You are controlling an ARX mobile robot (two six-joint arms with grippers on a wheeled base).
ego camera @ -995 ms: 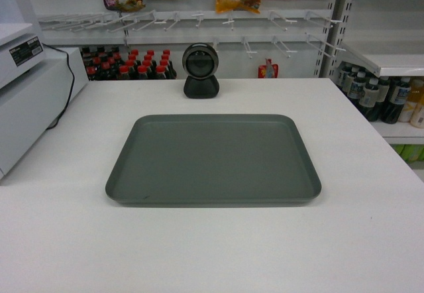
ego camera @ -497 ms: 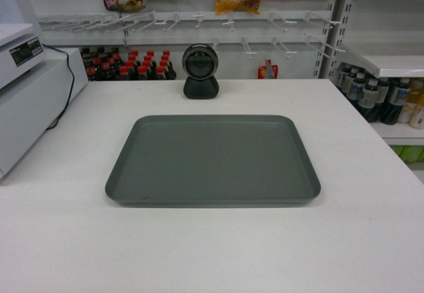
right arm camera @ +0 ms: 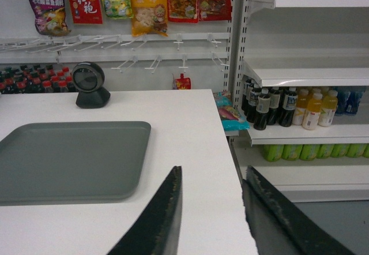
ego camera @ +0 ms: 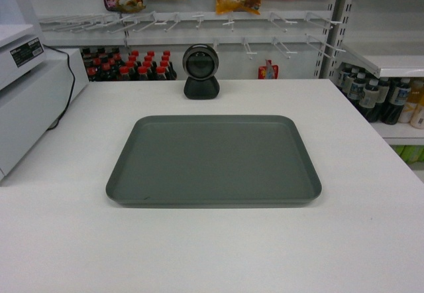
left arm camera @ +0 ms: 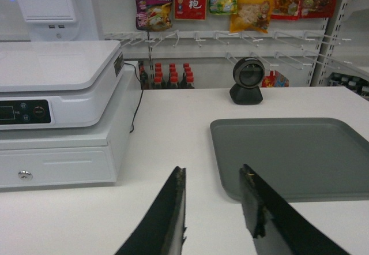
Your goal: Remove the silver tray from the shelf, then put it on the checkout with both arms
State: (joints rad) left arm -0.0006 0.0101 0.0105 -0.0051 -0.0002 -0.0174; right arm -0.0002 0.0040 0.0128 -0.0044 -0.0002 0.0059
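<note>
Hovering low over the white checkout [left arm camera: 173, 128], the left gripper [left arm camera: 216, 209] shows its two black fingers spread with nothing between them, at the bottom centre of its wrist view. The right gripper [right arm camera: 213, 209] is likewise spread and empty, at the bottom of its own view above the counter's right edge.

The silver tray [ego camera: 213, 159] lies flat at the centre of the checkout, apart from both grippers. Judging by this, the placing looks done and the arms stand clear to either side.

The head view shows the whole tray, a dark domed scanner [ego camera: 201, 72] behind it, but neither gripper. The left wrist view shows the white cash register [left arm camera: 57, 111] at left. The right wrist view shows the shelf [right arm camera: 305, 73] with bottled drinks [right arm camera: 288, 108] at right.
</note>
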